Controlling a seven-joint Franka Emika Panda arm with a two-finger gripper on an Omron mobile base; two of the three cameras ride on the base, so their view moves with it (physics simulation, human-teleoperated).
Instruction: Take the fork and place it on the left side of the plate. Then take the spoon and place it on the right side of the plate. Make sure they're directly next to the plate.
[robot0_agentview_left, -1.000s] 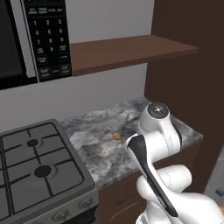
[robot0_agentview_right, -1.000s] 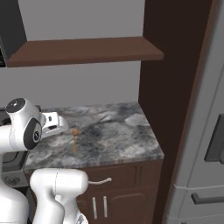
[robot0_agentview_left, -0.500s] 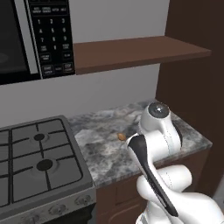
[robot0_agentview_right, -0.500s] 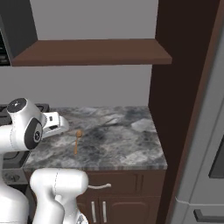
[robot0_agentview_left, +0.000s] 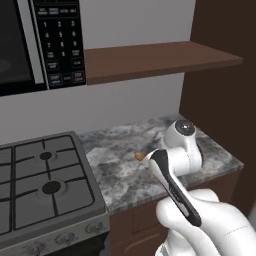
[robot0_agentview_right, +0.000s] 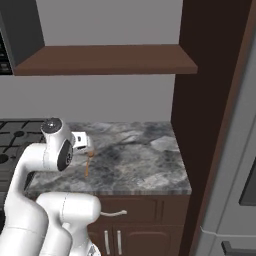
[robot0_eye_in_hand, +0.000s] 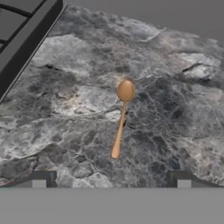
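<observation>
Lying mostly arm-hidden (bowl peeking out), spoon (robot0_agentview_left: 139, 156) on counter (robot0_agentview_left: 125, 175).

The left base view looks down from behind the arm, toward one o'clock, over stove (robot0_agentview_left: 45, 185) and counter (robot0_agentview_left: 125, 175). The right base view faces eleven o'clock over the same counter (robot0_agentview_right: 145, 165). The hand view hangs close above it, spoon (robot0_eye_in_hand: 122, 117) centred; all three share it.
</observation>
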